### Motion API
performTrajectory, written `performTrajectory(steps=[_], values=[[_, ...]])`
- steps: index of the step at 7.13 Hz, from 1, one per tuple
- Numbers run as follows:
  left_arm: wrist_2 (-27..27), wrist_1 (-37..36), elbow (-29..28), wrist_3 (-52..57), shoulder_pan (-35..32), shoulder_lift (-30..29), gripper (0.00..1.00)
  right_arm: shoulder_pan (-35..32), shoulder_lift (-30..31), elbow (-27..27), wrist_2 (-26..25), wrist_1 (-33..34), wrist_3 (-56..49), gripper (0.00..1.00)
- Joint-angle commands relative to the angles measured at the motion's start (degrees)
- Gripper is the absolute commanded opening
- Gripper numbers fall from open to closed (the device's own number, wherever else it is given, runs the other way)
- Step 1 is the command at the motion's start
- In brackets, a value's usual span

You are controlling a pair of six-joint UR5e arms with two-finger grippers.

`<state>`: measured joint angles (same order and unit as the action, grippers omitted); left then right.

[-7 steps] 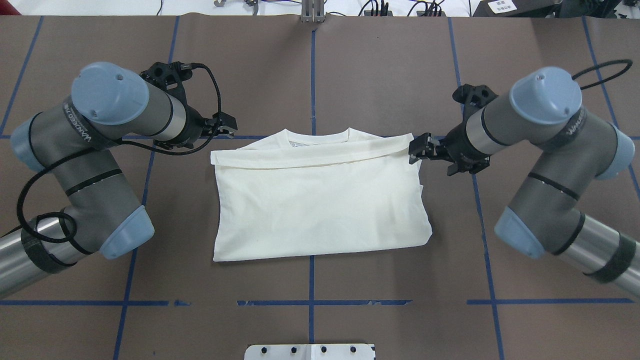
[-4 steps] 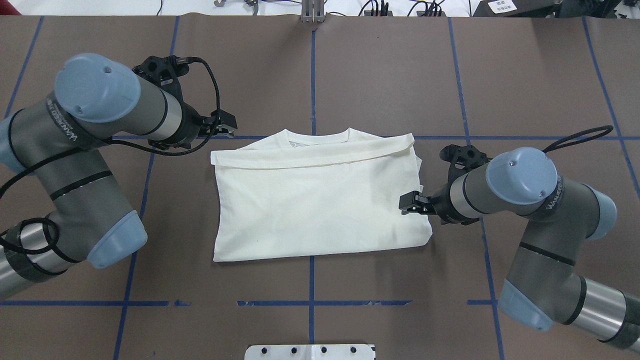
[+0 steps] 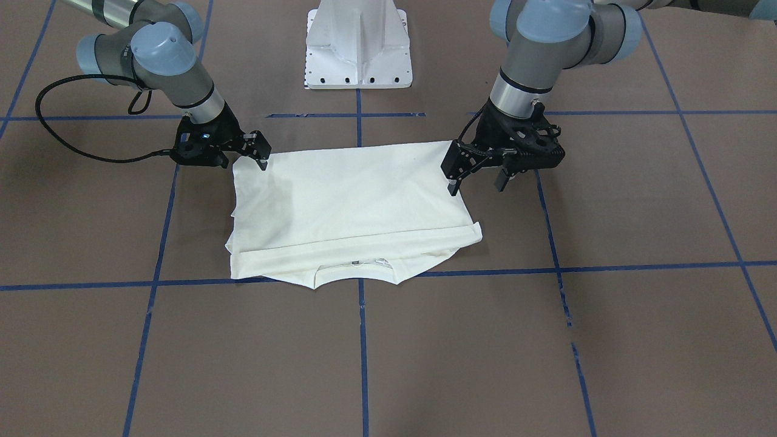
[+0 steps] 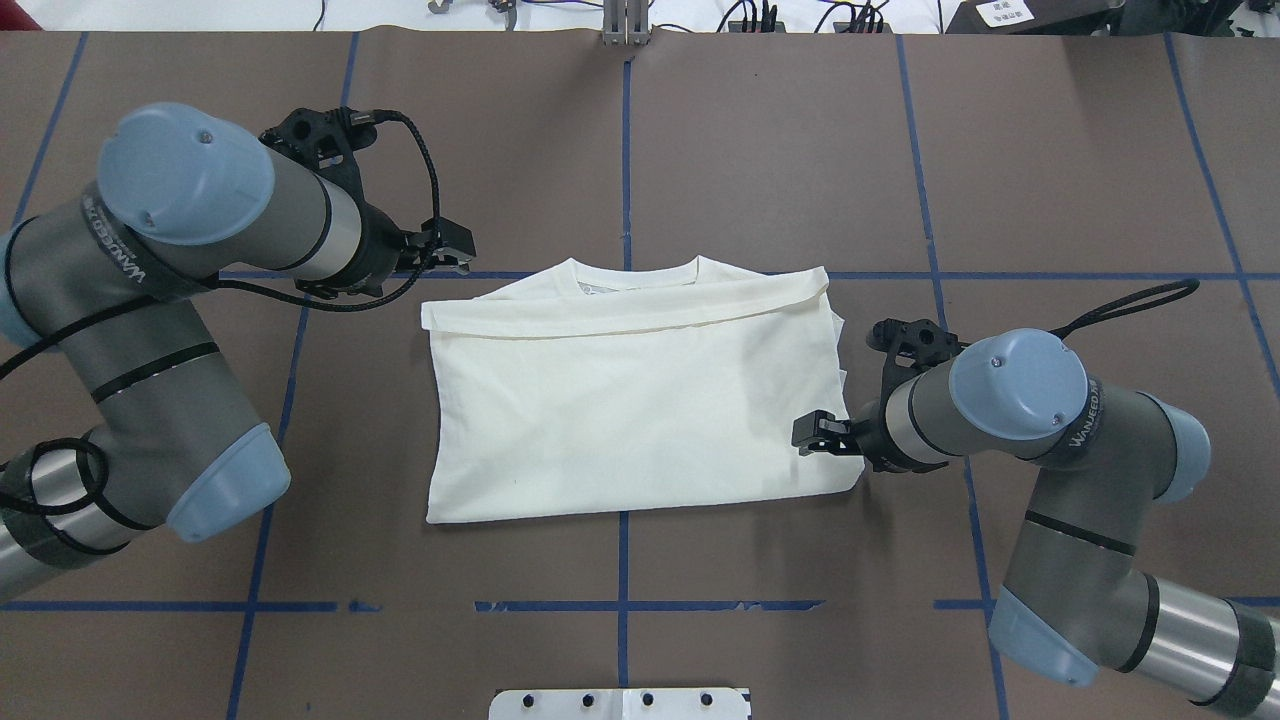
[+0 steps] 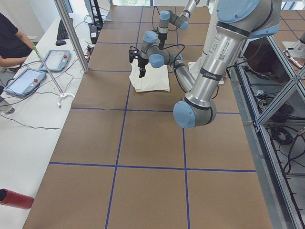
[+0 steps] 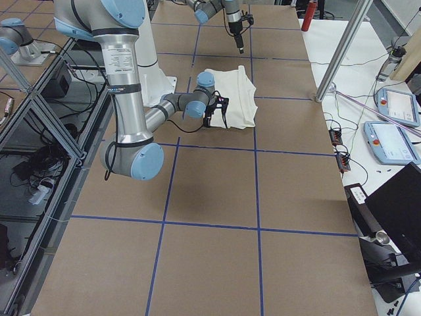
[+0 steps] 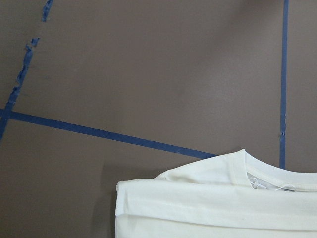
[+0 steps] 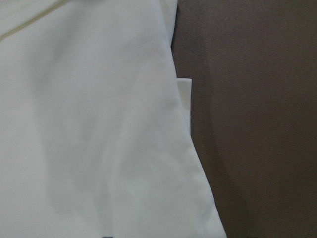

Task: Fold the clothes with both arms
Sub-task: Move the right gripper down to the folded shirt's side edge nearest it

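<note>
The cream shirt point(image 4: 630, 400) lies folded on the brown table, plain reverse up, its collar point(image 4: 640, 272) on the far side. The print is hidden. My left gripper point(image 4: 458, 250) is open and holds nothing, raised off the shirt's far left corner; the front-facing view shows that left gripper point(image 3: 476, 182) with jaws spread beside the shirt point(image 3: 352, 200). My right gripper point(image 4: 808, 435) is low over the shirt's right edge near the front corner, looks open, and grips no cloth. The right wrist view shows only the cloth point(image 8: 89, 124) and bare table.
The white pedestal base point(image 3: 358, 42) stands at the robot side of the table. Blue tape lines point(image 4: 622, 150) grid the brown surface. In the left exterior view a person point(image 5: 12, 43) sits by tablets point(image 5: 26, 78) past the table's long edge.
My right arm swung back toward the robot, carrying its gripper from the shirt's far right corner along the right edge to near the front corner. The left arm shifted slightly; its gripper rose a little.
</note>
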<state>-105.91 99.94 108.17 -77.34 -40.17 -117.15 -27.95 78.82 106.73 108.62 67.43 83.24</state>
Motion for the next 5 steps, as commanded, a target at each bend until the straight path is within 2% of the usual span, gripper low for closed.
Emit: performTrajectory(steps=[1,2,3,5], values=[[0.0,0.0,0.5,0.0,0.0,0.3,1.00,0.1,0.0,-0.2,0.5,0.1,-0.5,0.59],[0.0,0.0,1.0,0.0,0.0,0.3,1.00,0.0,0.4,-0.2,0.5,0.2,-0.8,0.46],[0.0,0.0,1.6,0.0,0.0,0.4,1.00,0.0,1.1,-0.2,0.5,0.0,-0.8,0.42],[0.0,0.0,1.8,0.0,0.2,0.2,1.00,0.0,1.9,-0.1,0.5,0.0,-0.8,0.42]])
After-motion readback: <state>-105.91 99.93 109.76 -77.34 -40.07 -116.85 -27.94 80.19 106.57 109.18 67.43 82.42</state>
